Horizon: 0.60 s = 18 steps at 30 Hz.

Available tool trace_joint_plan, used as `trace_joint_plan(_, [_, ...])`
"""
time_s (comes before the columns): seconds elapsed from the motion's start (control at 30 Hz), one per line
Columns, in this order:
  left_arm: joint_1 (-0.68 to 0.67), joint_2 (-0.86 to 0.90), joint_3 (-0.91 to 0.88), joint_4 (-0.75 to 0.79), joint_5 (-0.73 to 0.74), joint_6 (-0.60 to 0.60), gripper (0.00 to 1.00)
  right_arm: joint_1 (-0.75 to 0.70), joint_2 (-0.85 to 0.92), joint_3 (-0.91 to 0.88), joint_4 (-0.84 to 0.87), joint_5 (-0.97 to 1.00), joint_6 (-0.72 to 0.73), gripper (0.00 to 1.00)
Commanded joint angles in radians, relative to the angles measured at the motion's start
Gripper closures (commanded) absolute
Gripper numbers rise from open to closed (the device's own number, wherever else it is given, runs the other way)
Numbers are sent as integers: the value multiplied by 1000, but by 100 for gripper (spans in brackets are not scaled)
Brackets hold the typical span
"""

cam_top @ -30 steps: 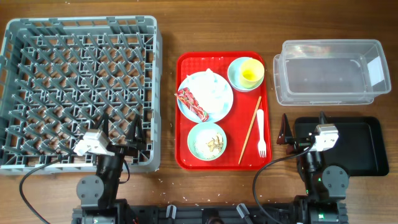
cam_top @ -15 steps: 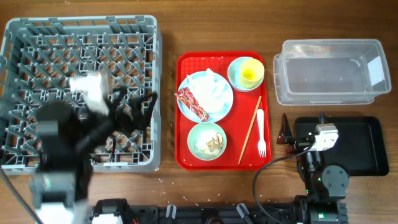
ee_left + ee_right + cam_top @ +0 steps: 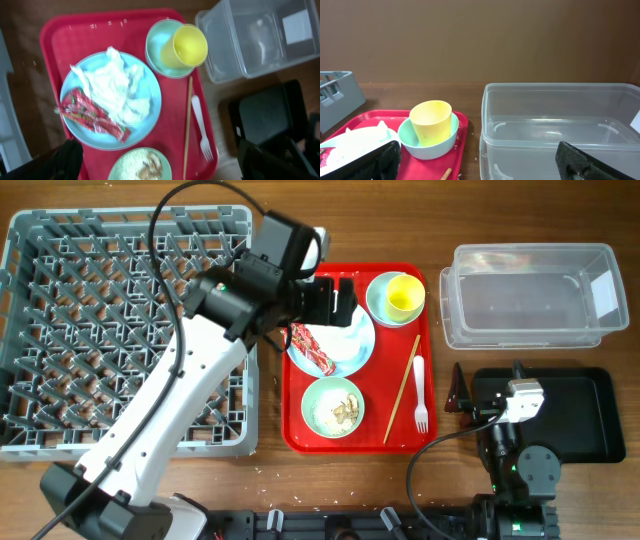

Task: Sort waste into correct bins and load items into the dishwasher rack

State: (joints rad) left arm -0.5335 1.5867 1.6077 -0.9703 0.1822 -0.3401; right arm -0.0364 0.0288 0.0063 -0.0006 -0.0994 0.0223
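From overhead, the rack (image 3: 60,220) is seen at the left of the table (image 3: 270,210), and the left arm is stretched across the rack's right edge toward the red tray (image 3: 300,435). The left gripper (image 3: 340,300) is held above the plate (image 3: 350,362) and partly hides the napkin (image 3: 345,335); its opening cannot be judged in this view. The wrapper (image 3: 312,348) is laid on the plate's left part. A bowl (image 3: 320,395) containing scraps (image 3: 345,410) is set at the red tray's near end, and a second bowl (image 3: 378,305) holding the cup (image 3: 404,296) at its far right corner. The chopsticks (image 3: 403,388) and fork (image 3: 420,392) are laid side by side along the red tray's right side. The tub (image 3: 530,252) is placed right of the red tray, with the black tray (image 3: 585,420) nearer the robot. The right gripper (image 3: 488,385) is parked at the black tray's left edge. From the left wrist, the jaws are seen at both lower corners, spread wide with nothing gripped; the napkin and wrapper are shown on the plate below. From the right wrist, the jaws are likewise spread wide and empty, the tub is seen just ahead, and the cup stands tilted in the second bowl to its left.
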Motion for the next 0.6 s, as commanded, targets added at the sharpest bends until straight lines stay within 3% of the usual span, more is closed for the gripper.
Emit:
trace_joint_plan(0.0, [-26,47,22,50,-85,-15,0,0,-5,-1,3,10,10,0])
trace_joint_plan(0.2, [-27,89,21,45,-66,-9,0,0,-5,-1,3,10,10,0])
trace_joint_plan(0.27, [26,40,21,23,-139,-35,0,0,-5,-1,3,10,10,0])
trace_joint_plan(0.43, [306,-67,21,-88,-135,-98,0,0,-5,-1,3,10,10,0])
trace_joint_plan(0.47, [438,-74,21,-151,-103,-149,0,0,-5,-1,3,10,10,0])
trace_joint_plan(0.57, [553,-66,21,-200,11,-151,0,0,-5,-1,3,10,10,0])
